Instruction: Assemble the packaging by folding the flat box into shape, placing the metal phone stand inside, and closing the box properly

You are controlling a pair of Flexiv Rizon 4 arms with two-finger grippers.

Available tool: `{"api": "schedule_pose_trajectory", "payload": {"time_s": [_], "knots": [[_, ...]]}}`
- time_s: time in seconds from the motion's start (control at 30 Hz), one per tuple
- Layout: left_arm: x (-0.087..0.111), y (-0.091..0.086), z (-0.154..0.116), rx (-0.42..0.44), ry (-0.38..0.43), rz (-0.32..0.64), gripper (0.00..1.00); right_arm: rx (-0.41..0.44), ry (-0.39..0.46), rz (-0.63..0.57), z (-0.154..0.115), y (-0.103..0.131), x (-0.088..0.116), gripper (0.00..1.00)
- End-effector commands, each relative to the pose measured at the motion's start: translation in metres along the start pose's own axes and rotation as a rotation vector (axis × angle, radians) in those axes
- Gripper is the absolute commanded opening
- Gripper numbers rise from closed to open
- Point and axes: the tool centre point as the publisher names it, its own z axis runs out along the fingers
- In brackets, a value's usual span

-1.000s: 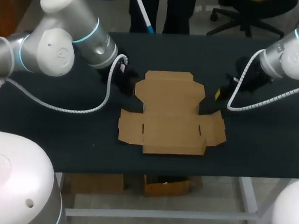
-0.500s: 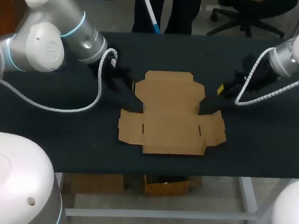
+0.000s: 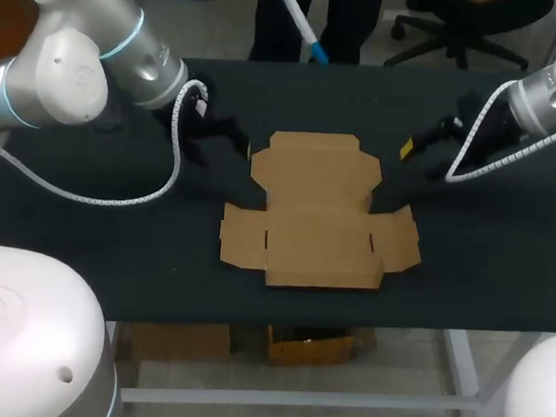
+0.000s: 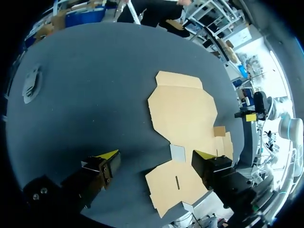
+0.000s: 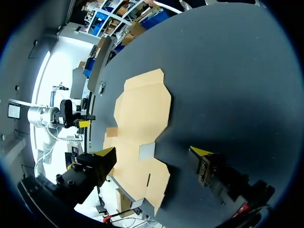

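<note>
1. Now both grippers stand wide open and empty: the left gripper is near the left edge of the flat box, the right gripper near its right.
2. It lies unfolded, mid-table, between them.
3. The cardboard looks light, thin and creased, so it will likely slide. Pinch a side flap's edge, not the panel.

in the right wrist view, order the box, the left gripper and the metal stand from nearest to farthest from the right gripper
1. box, flat, just ahead of the right gripper
2. left gripper, past the box's far side
3. metal stand, farther out beyond that gripper
</note>
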Motion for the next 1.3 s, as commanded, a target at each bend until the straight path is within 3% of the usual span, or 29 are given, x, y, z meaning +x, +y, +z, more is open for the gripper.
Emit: {"api": "schedule_pose_trajectory", "payload": {"time_s": [0.03, 0.63, 0.87, 1.3], "knots": [[0.005, -0.006, -0.018, -0.044, -0.052, 0.000, 1.00, 0.009, -0.012, 0.006, -0.009, -0.001, 0.006, 1.00], [0.005, -0.006, -0.018, -0.044, -0.052, 0.000, 1.00, 0.009, -0.012, 0.006, -0.009, -0.001, 0.006, 1.00], [0.002, -0.007, -0.018, -0.003, -0.004, -0.001, 1.00, -0.008, -0.003, -0.003, -0.013, 0.000, 0.007, 1.00], [-0.001, -0.017, -0.028, 0.045, 0.009, -0.012, 1.00, -0.043, 0.011, -0.008, -0.028, 0.005, 0.007, 1.00]]}}
